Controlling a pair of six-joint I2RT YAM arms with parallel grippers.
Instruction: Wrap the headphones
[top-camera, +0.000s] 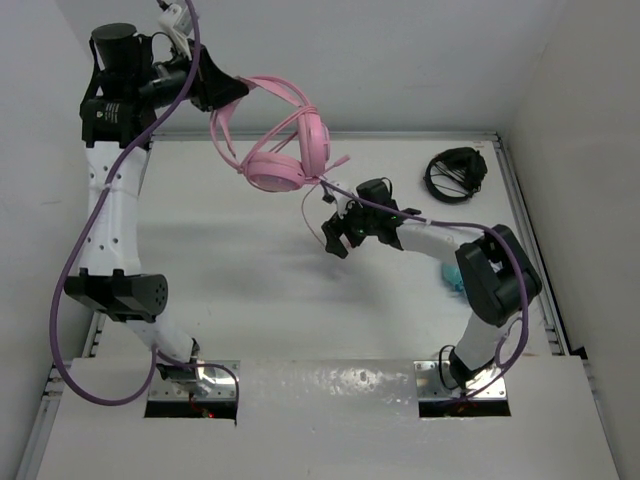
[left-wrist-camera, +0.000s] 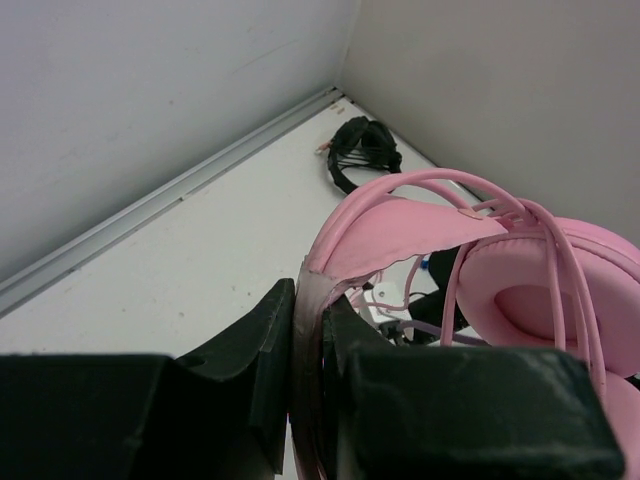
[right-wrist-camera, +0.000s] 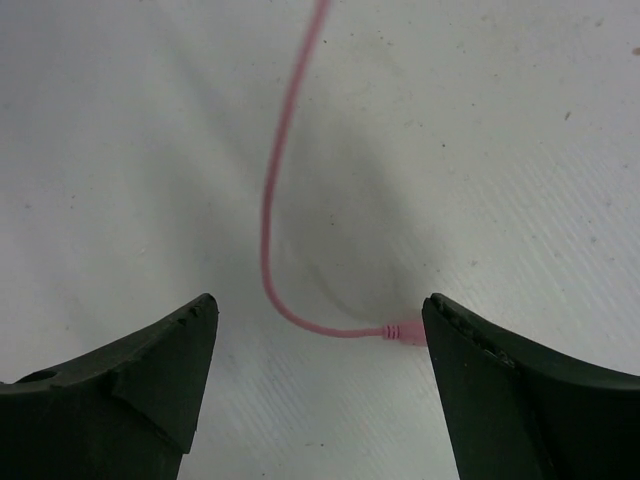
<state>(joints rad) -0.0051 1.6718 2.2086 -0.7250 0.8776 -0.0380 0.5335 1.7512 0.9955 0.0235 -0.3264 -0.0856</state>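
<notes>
My left fingers (left-wrist-camera: 245, 375) were clamped on the headband of the pink headphones (top-camera: 285, 160), held aloft over the far left of the worktop (top-camera: 250, 300). My right fingers (right-wrist-camera: 130, 370) stood wide apart, the dangling cable (right-wrist-camera: 268, 200) ending between them.

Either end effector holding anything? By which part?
The left end effector is shut on the headphones at the headband. The right end effector is open; the cable passes between its fingers, ungripped.
</notes>
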